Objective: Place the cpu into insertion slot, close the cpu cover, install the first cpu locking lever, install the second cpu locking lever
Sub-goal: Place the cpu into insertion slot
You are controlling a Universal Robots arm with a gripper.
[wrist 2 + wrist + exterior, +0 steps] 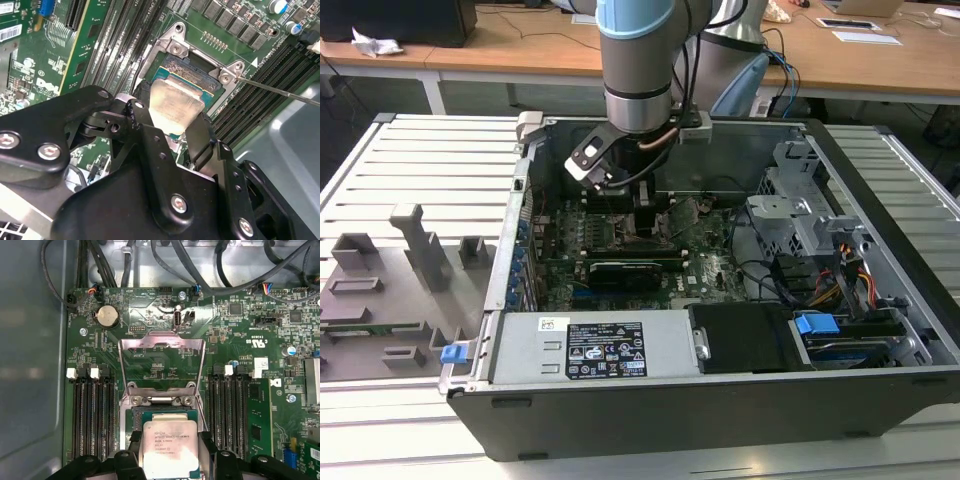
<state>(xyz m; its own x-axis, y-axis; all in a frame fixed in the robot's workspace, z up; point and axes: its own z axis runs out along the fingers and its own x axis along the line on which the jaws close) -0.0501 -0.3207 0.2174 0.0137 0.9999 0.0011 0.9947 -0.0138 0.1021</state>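
Jaws clasping cpu (175, 107) over insertion slot (185, 67)

You have small print on the cpu (170, 447) and white lettering on the green board (240, 340) beside it; neither reads reliably.

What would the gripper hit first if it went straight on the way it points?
Likely the insertion slot, just under the cpu the gripper holds; the cpu cover stands open. Depth is unclear.

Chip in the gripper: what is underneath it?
The open socket; a strip of its dark inside and its silvery rim show past the chip. The socket's middle is covered by the chip and the gripper.
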